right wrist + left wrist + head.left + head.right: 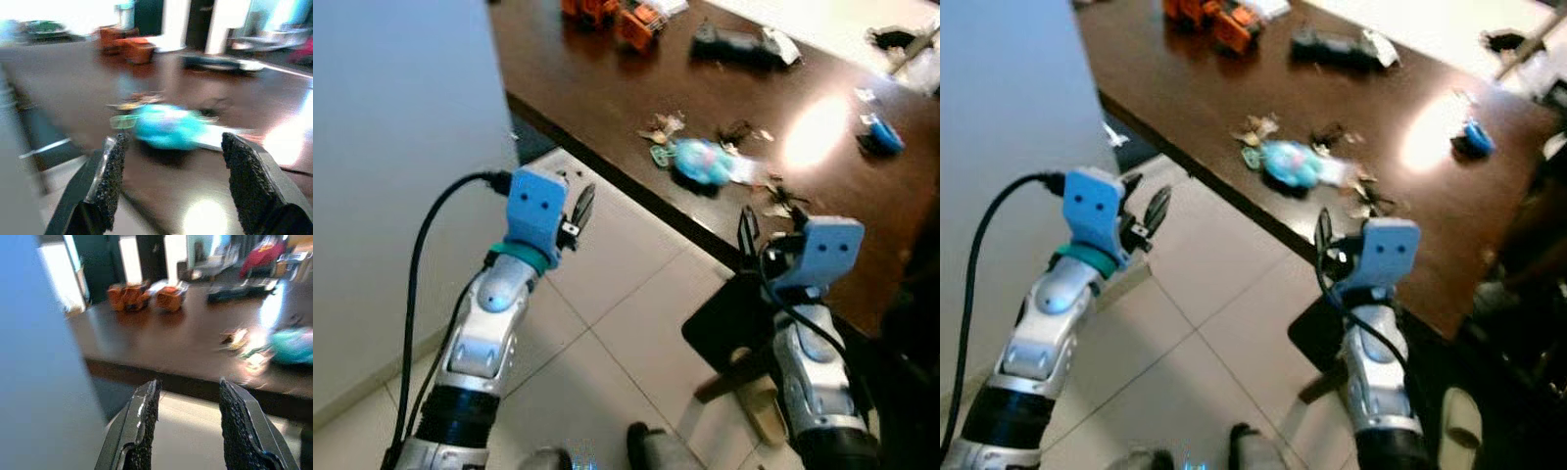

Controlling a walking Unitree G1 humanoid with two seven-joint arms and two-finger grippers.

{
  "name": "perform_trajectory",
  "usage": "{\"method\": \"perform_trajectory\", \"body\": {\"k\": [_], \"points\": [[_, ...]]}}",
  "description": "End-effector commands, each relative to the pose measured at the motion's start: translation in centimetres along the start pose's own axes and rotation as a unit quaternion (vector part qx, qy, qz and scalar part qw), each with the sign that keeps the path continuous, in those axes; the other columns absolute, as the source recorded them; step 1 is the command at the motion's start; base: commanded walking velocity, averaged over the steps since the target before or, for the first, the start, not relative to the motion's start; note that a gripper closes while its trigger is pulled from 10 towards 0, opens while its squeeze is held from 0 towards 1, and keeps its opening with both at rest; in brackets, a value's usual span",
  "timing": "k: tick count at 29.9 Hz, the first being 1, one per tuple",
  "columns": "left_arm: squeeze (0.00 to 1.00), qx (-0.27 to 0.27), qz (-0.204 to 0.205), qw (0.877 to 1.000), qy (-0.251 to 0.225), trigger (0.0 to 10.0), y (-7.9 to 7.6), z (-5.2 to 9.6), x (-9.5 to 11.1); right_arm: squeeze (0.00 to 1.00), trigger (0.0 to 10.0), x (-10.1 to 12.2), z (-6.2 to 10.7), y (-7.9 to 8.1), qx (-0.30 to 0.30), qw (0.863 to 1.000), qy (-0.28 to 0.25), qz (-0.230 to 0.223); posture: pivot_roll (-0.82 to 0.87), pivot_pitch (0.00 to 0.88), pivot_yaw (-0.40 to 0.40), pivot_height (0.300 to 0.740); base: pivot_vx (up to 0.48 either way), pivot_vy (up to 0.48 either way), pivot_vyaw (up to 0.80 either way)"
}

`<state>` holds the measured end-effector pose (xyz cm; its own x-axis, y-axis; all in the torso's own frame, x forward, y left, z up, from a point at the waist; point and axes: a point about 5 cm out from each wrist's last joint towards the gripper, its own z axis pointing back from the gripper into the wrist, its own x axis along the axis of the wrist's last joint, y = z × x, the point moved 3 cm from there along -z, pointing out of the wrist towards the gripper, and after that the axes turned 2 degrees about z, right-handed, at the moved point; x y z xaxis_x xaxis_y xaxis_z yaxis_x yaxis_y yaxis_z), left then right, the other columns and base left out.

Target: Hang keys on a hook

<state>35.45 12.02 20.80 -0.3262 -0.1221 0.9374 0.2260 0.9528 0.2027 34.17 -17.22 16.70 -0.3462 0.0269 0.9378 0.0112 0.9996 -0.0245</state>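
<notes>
So the keys (662,147) are lying on the dark wooden table (607,88), upper middle of the frame, bunched right against a turquoise fob thing (703,163). Right gripper (750,235) is clearly the nearer one, hovering just off the table edge with the bunch up and a bit left of it; its wrist camera looks straight at the fob between spread, empty fingers. Left gripper (579,211) is also apart and empty, over the tiled floor (607,323) beside a pale wall (401,147). No hook that I can spot.

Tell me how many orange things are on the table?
3 that I can make out. One orange thing sits at the far end of the table, nearer the wall; the others are right beside it. Blur may hide more.
</notes>
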Motion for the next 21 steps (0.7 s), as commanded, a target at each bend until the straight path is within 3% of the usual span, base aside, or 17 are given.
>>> {"method": "perform_trajectory", "body": {"k": [1,9,18,21], "points": [[0.00,-0.015,0.013,1.000,0.002,10.0,-0.8,0.1,-0.1,0.00,10.0,-0.8,0.6,-1.3,-0.023,1.000,0.019,-0.007,-0.16,0.159,0.028,0.740,0.469,0.000,-0.80],[0.00,-0.059,0.045,0.997,-0.018,10.0,-2.1,-0.4,1.7,0.00,10.0,-0.6,0.4,-2.2,-0.031,0.999,0.017,0.003,-0.16,0.157,0.032,0.740,0.466,0.000,-0.80],[0.00,-0.094,0.050,0.994,-0.032,10.0,-3.0,-0.5,2.7,0.00,10.0,-0.6,0.4,-2.5,-0.037,0.999,0.017,0.006,-0.16,0.157,0.036,0.740,0.462,0.000,-0.80],[0.00,-0.110,0.049,0.992,-0.030,10.0,-3.5,-0.3,2.7,0.00,10.0,-0.7,0.4,-2.5,-0.039,0.999,0.018,0.006,-0.16,0.158,0.036,0.740,0.461,0.000,0.00]]}}
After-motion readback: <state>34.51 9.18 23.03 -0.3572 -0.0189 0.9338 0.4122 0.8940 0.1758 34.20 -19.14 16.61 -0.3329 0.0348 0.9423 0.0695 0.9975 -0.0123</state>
